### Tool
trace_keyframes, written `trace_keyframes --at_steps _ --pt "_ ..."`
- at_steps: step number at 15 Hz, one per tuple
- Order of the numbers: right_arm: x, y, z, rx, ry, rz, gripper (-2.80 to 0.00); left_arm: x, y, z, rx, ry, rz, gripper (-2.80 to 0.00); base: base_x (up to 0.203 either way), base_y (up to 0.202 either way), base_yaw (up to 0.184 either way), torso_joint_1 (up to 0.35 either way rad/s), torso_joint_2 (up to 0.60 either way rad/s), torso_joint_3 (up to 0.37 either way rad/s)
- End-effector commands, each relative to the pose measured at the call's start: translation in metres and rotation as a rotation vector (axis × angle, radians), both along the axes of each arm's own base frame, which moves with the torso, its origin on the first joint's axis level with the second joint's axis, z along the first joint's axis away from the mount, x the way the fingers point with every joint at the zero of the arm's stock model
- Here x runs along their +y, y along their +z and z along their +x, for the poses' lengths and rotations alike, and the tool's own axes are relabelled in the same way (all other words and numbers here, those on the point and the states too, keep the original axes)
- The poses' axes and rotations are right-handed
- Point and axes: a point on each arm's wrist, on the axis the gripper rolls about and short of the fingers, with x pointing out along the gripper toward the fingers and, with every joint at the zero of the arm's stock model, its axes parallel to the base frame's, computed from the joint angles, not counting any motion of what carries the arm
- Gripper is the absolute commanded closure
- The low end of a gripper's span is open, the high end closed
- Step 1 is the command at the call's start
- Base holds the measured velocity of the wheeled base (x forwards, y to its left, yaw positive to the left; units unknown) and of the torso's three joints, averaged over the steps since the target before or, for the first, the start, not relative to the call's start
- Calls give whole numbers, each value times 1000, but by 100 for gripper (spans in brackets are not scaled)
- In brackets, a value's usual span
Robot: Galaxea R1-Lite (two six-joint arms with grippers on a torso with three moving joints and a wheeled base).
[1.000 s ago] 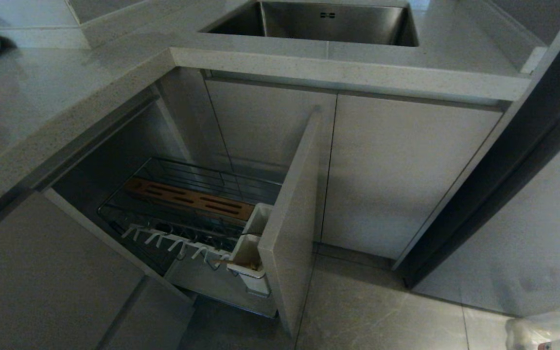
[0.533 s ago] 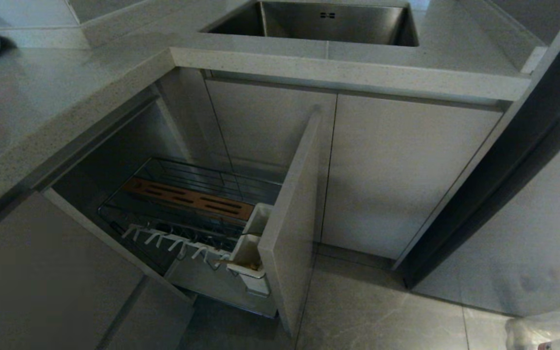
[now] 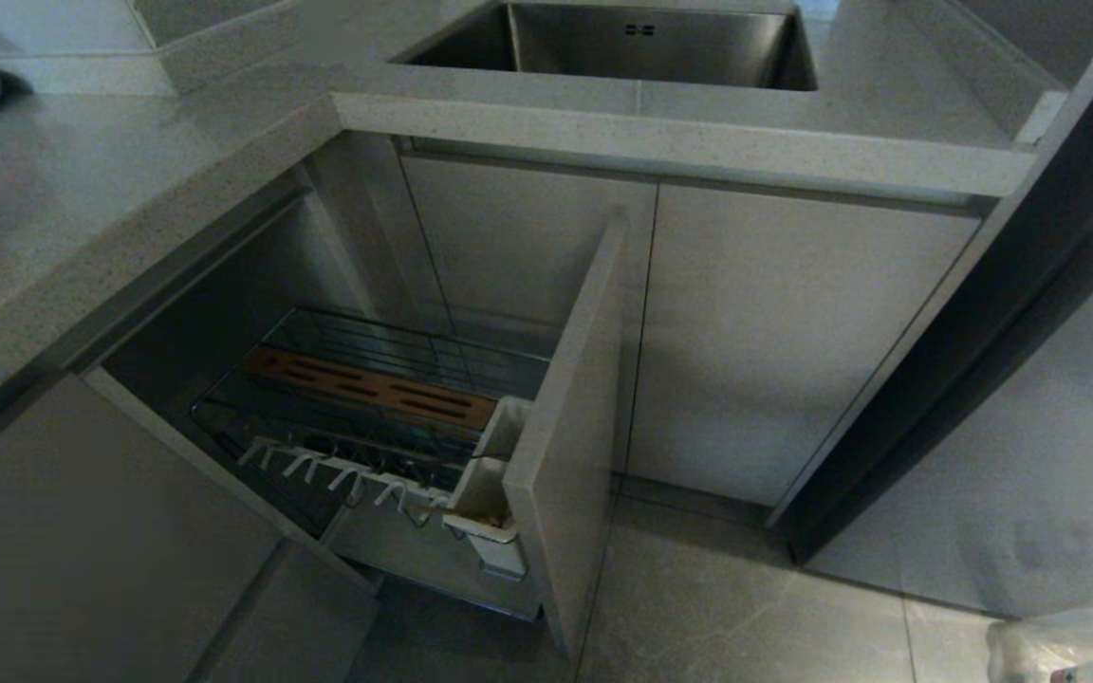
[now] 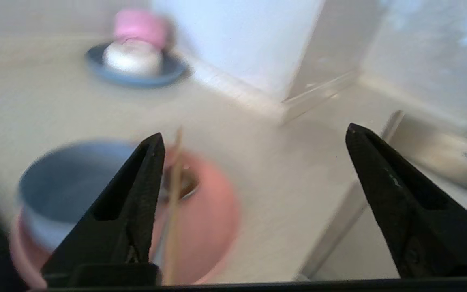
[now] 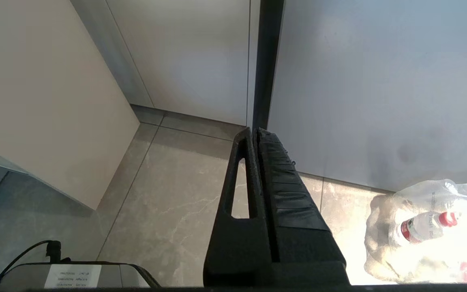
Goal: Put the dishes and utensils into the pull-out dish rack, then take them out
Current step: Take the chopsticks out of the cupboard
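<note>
Pale speckled tabletop [image 4: 282, 178], seen past my fingers.

On it lies the salmon-pink plate [image 4: 213, 227], carrying the blue-grey bowl [image 4: 63, 186] and the chopsticks [image 4: 173, 211]. Farther back, near the wall, sits a blue plate [image 4: 164, 77] bearing a cream bowl [image 4: 132, 59] and a pink bowl [image 4: 140, 28].

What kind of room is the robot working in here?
Most likely a home kitchen: a steel sink is set into a speckled counter, and below it a pull-out dish rack stands open from the cabinets.
</note>
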Motion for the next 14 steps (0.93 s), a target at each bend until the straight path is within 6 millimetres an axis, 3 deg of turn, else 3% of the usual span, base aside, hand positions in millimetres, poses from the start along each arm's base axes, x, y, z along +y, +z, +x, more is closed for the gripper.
trace_keyframes --at_steps 1,5,6,10,14 --pt "0 0 0 0 1 0 0 -8 29 -8 -46 -50 22 -280 0 0 0 0 0 0" --pt "0 0 0 0 0 0 0 -13 62 1 -15 -156 1 -280 0 0 0 0 0 0" --pt "0 0 0 0 0 0 0 -13 67 7 13 -189 -11 0 0 0 0 0 0 0" --pt "0 0 0 0 1 0 0 -25 67 49 193 -402 -68 0 0 0 0 0 0 0" --pt "0 0 0 0 -1 0 0 -42 41 87 445 -539 -163 0 0 0 0 0 0 0"
